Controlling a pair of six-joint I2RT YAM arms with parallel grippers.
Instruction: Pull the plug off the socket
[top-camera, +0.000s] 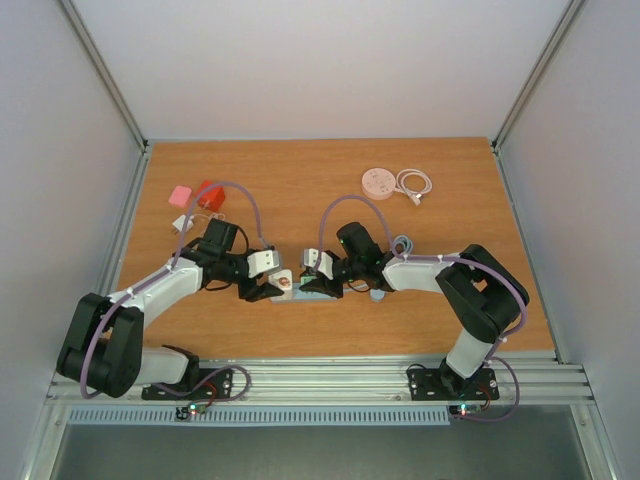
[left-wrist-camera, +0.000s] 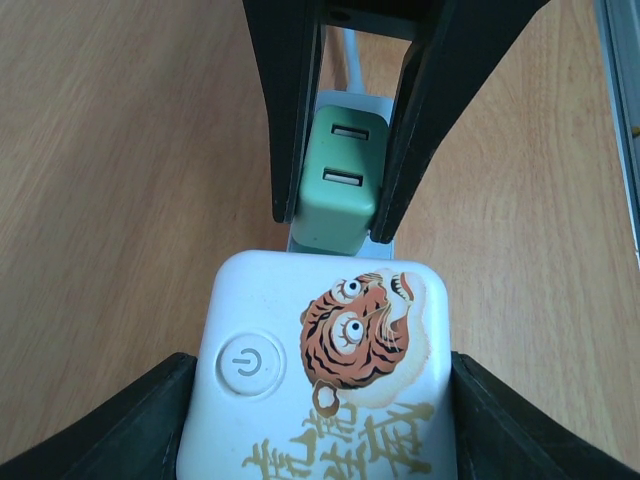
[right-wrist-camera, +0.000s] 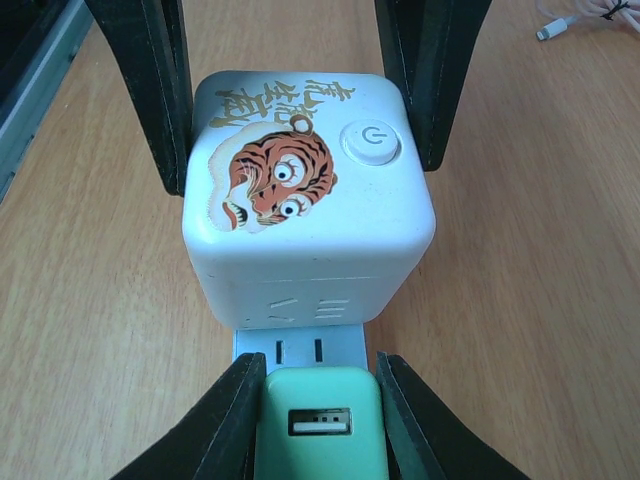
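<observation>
A brown wooden tabletop (top-camera: 300, 180), enclosed by plain white walls (top-camera: 300, 60), is seen with both arms meeting at its near middle. There, a white cube-shaped plastic socket block (left-wrist-camera: 325, 370), printed with an orange tiger face and a power button, is found. Just to its right stands a pale green, box-shaped plug (left-wrist-camera: 340, 185) with two USB ports facing up.

The plug appears seated on the light blue slotted base (right-wrist-camera: 298, 348) that juts from under the socket block, with no gap visible beneath it. The pull is therefore judged not yet made. Both holds are in place, and what is left is the separation itself, presumably by lifting the green plug while the socket block is held down.

The left gripper (left-wrist-camera: 320, 395) is set about half open. Its jaws are pressed against the two opposite sides of the socket block, so the block is braced. The right gripper (right-wrist-camera: 320, 420) is drawn in to about a third open, its jaws clamped on the flanks of the green plug.
</observation>
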